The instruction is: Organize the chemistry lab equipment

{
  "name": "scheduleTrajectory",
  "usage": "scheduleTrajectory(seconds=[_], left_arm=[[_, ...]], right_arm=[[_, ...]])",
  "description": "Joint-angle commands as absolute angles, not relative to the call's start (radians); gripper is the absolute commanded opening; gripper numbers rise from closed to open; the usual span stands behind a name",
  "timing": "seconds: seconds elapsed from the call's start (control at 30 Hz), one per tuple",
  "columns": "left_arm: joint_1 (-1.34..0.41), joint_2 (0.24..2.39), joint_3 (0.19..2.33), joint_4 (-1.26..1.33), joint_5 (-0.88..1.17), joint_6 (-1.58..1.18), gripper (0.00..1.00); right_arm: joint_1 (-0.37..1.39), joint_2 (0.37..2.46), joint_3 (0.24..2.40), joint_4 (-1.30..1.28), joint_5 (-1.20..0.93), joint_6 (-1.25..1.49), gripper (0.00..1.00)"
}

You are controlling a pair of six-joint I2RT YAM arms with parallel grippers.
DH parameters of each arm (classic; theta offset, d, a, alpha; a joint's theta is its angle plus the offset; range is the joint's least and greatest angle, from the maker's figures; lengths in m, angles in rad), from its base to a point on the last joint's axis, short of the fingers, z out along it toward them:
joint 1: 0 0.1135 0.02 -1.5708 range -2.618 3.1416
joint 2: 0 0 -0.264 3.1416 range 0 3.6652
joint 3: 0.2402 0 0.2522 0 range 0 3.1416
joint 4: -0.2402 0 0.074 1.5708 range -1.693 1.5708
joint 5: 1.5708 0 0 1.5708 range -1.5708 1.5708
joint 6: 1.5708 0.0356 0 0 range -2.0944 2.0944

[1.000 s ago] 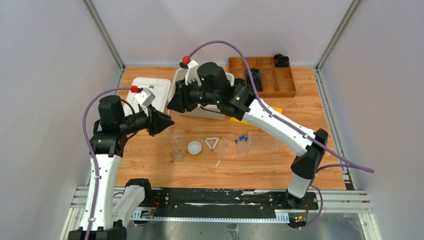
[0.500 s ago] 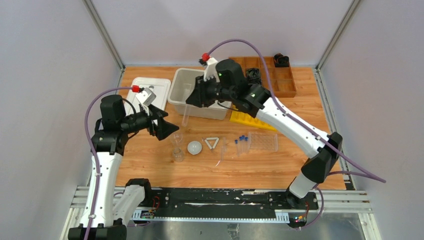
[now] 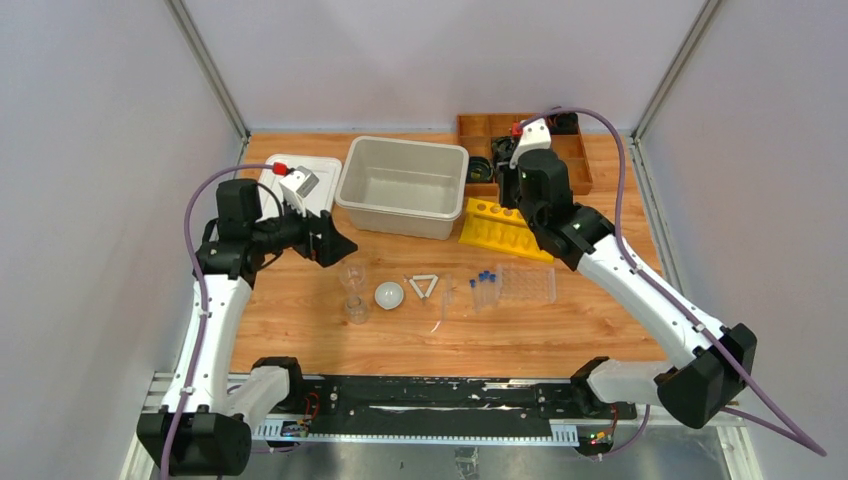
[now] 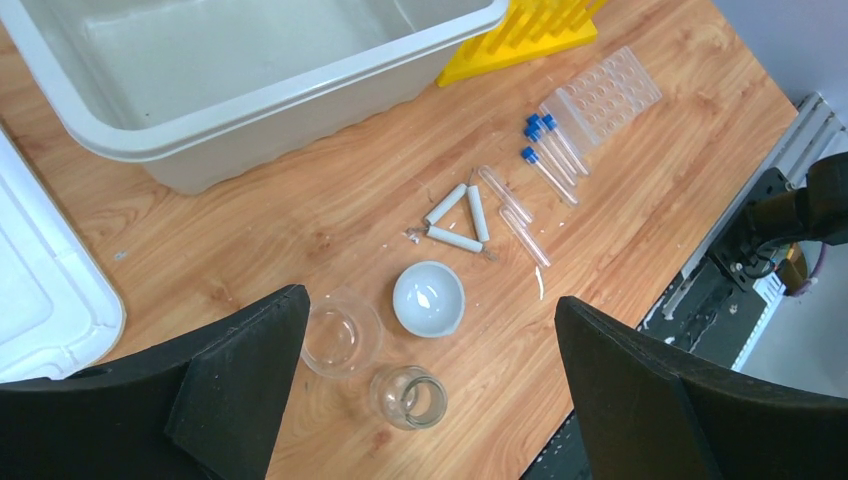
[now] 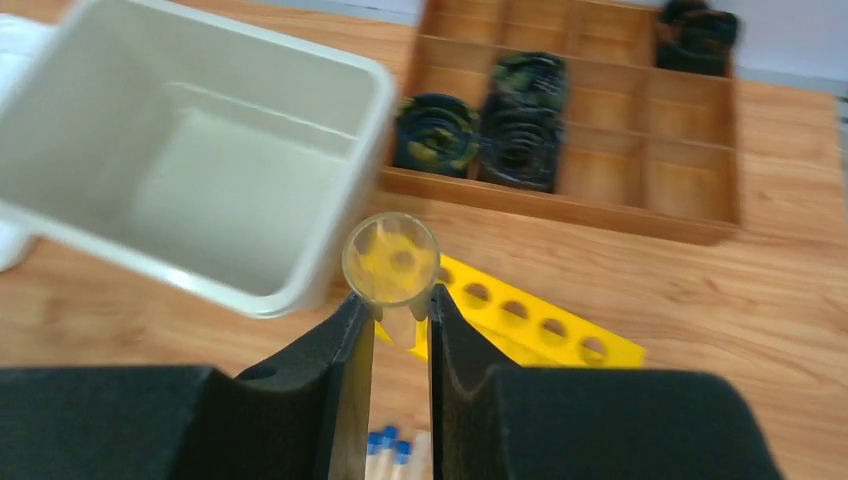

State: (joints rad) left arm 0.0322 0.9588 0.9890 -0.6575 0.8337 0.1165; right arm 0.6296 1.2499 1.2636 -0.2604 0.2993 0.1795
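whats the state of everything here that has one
left end effector, open, holding nothing
right end effector, shut on clear tube
clear tube, gripped, uncapped
bin, empty
beakers, upright, empty
dish, upright, empty
blue-capped tubes, capped, lying flat
yellow rack, visible holes empty

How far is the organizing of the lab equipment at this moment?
Nothing looks sorted yet: the grey bin and the yellow rack look empty. In hand: the right gripper holds a clear tube by the rack. Left on the table: two beakers, the white dish, the triangle frame, the blue-capped tubes and the thin rods.
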Motion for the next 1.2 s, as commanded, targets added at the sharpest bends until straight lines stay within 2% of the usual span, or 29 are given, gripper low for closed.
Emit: scheduleTrajectory(seconds=[0.0, 0.5, 1.17], left_arm=[[0.035, 0.943, 0.994, -0.657, 0.825, 0.126, 1.00], [0.035, 0.925, 0.989, -0.696, 0.821, 0.161, 1.00], [0.035, 0.920, 1.007, -0.713, 0.811, 0.175, 1.00]], right_arm=[[0.570, 1.218, 1.161, -0.071, 0.527, 0.078, 0.00], [0.495, 1.226, 0.898, 0.230, 0.537, 0.096, 0.00], [0.439, 1.267, 0.813, 0.292, 0.456, 0.193, 0.00]])
